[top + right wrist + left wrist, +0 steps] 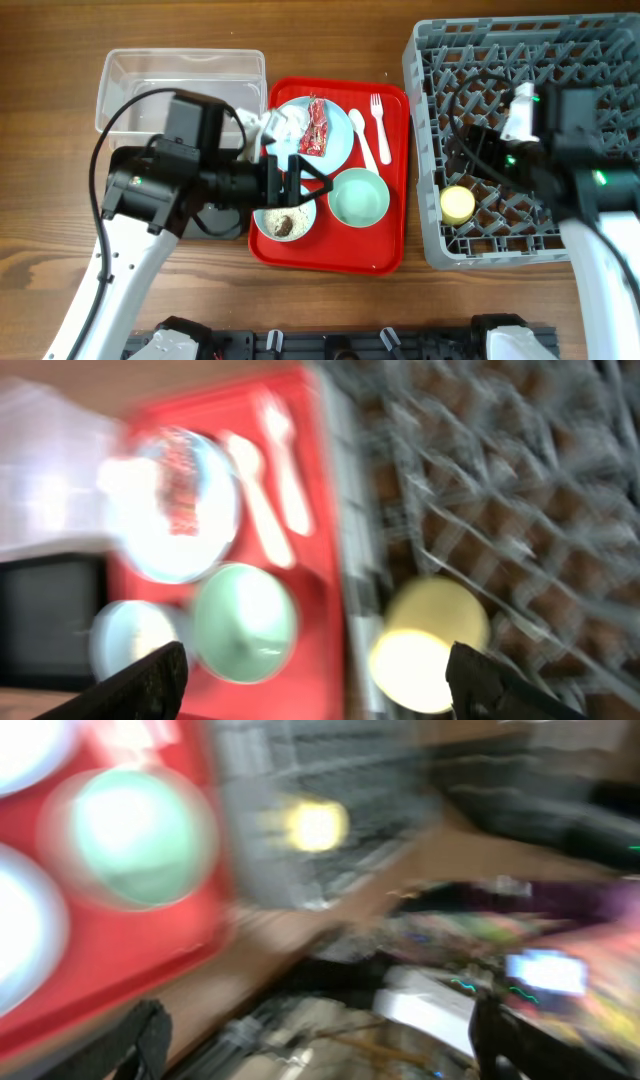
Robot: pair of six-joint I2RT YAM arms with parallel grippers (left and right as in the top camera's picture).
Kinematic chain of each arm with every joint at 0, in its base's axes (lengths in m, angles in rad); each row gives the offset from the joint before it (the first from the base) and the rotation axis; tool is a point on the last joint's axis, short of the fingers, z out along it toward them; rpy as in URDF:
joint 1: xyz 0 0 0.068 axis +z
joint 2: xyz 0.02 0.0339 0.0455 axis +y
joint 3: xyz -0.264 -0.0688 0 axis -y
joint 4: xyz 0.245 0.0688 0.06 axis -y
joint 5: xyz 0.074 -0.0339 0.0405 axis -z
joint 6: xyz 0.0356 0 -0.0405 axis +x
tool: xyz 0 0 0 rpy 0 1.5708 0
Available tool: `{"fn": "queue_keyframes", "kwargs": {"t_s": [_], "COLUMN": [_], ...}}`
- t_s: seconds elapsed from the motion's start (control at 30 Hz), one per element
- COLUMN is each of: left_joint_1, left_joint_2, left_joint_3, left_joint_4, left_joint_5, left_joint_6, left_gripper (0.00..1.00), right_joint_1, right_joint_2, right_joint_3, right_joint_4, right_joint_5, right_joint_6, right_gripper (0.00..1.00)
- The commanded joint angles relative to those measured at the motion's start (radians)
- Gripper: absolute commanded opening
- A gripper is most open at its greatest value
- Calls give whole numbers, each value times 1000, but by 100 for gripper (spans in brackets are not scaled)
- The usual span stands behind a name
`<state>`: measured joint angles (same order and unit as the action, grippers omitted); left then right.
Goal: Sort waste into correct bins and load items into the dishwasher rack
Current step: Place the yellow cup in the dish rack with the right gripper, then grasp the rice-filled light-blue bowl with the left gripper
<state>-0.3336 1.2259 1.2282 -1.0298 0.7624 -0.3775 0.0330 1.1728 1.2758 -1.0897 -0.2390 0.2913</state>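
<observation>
Wrist views smeared (motion blur). left gripper (320, 1042) and right gripper (320, 678) fingers apart. yellow cup (457, 204) sits inside dishwasher rack (424, 62).

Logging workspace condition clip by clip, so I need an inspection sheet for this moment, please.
Surface: brown wooden table.
Job's things: yellow cup inside grey dishwasher rack. On the red tray: light blue plate bearing red wrapper, tissue ball at its left rim, fork, spoon, mint bowl, small blue bowl holding rice and brown bits. Clear tub looks empty. Black tray mostly hidden under the left arm.
Clutter: nothing seen.
Grippers: left gripper open, by the small bowl; right gripper open, over the rack.
Cables: black cable loops off the left arm.
Surroundings: arm bases at near edge.
</observation>
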Motion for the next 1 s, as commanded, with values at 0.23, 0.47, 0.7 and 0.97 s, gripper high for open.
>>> {"fn": "queue_keyframes", "kwargs": {"t_s": [0.23,0.47,0.7,0.97], "left_joint_1": [-281,-415,-438,-438], "left_joint_2": [119,446,480,480], "left_joint_3": [-200,-203,-203,-203], "left_joint_4": [115,284,317,322], "left_joint_5": [-776,-910,-914,-913], "left_joint_6": [-134,-132,-126,-126], "left_gripper": [66,56,44,4], "right_joint_1": [0,0,0,0], "right_joint_2": [-235,-185,-161,-158], "right_joint_3": [19,19,19,19], "right_joint_4": [62,22,19,19], "right_joint_5": [-208,-207,-207,-207], "right_joint_6": [5,7,7,7], "right_gripper": [87,87,87,87]}}
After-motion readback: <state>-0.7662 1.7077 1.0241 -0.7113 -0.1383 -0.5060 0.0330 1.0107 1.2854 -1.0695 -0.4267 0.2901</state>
